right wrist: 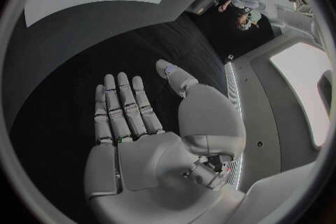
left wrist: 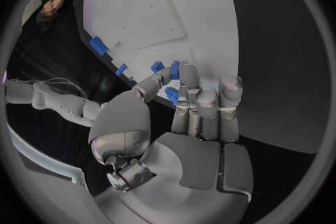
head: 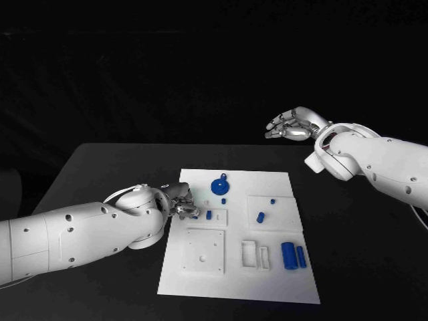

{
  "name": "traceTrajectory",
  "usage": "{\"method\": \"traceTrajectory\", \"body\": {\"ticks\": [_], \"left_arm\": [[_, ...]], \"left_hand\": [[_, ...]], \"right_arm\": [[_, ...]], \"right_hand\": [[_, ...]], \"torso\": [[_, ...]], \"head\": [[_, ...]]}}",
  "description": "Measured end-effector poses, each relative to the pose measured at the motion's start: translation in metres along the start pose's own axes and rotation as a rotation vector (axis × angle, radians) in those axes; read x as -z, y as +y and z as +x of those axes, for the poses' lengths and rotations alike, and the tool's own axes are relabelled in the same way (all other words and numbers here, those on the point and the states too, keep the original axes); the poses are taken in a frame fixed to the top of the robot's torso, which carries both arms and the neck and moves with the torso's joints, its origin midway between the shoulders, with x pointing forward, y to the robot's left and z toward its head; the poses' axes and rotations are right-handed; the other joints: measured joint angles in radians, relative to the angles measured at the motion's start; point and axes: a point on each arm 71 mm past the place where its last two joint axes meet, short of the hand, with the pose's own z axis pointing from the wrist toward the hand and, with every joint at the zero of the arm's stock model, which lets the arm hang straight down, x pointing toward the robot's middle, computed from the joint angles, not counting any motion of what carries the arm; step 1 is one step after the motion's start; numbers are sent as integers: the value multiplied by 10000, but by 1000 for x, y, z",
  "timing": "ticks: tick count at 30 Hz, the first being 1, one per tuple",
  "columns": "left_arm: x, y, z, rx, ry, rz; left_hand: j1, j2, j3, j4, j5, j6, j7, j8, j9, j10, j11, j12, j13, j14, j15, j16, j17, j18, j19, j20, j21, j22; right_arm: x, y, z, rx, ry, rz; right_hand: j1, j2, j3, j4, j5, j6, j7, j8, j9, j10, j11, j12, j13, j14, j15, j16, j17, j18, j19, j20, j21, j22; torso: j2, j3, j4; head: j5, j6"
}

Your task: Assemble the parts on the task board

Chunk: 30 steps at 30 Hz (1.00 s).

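Task board [head: 272, 284] sits flat in the middle of the black table [head: 98, 167], a white plate with small blue parts scattered over it. Using the board as reference: a round blue disc-shaped part [head: 220, 185] lies near its far edge, a small blue peg [head: 260, 217] sits around its middle, and two longer blue pieces [head: 293, 255] lie side by side toward its right edge. The left hand [head: 172, 200] is down at the board's left edge, fingers curled in and pinching a small blue part [left wrist: 173, 71] between thumb and fingertips, right over the board surface. The right hand [head: 293, 125] is raised well beyond the board's far right corner, holding nothing; its wrist view shows the palm flat with fingers [right wrist: 126, 103] stretched out side by side.
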Motion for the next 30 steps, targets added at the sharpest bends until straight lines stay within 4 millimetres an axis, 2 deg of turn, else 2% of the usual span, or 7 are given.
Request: {"method": "traceTrajectory", "body": {"ticks": [15,17,28,30], "left_arm": [[-2,-1,-1,-177,77,19],[-2,-1,-1,-191,91,23],[-5,-1,-3,-210,282,-8],[-5,-1,-3,-172,343,-28]], "left_hand": [[0,0,45,-27,186,17,-17,49,29,-2,-3,40,33,25,18,0,44,-3,-39,-8,39,22],[67,-67,49,-23,216,18,-18,49,29,-2,-3,40,37,33,26,0,55,-3,-39,-7,39,22],[129,-129,50,-22,213,30,-31,48,27,-15,-19,40,60,29,11,0,71,-6,-38,-4,39,20],[129,-129,50,-21,100,30,-31,48,27,-14,-20,40,61,30,10,0,76,-6,-38,-3,39,21]], "right_arm": [[0,0,0,-2,17,3],[0,0,0,-3,19,3],[0,0,0,-3,27,8],[0,-1,0,-3,28,9]], "right_hand": [[0,0,0,0,39,1,-2,0,-9,0,0,0,0,0,0,0,-8,-1,0,0,-37,0],[0,0,0,0,39,2,-2,0,-9,0,0,0,0,0,0,0,-8,0,0,0,-37,0],[0,0,0,0,39,2,-4,0,-9,0,0,0,0,0,0,0,-7,1,0,0,-37,9],[0,0,0,0,39,3,-4,0,-17,0,0,0,1,0,0,0,-7,0,0,0,-37,9]], "torso": [[0,-6,2],[1,-6,1],[2,-7,-5],[2,-6,-6]], "head": [[-8,12],[-8,15],[-30,12],[-36,7]]}}
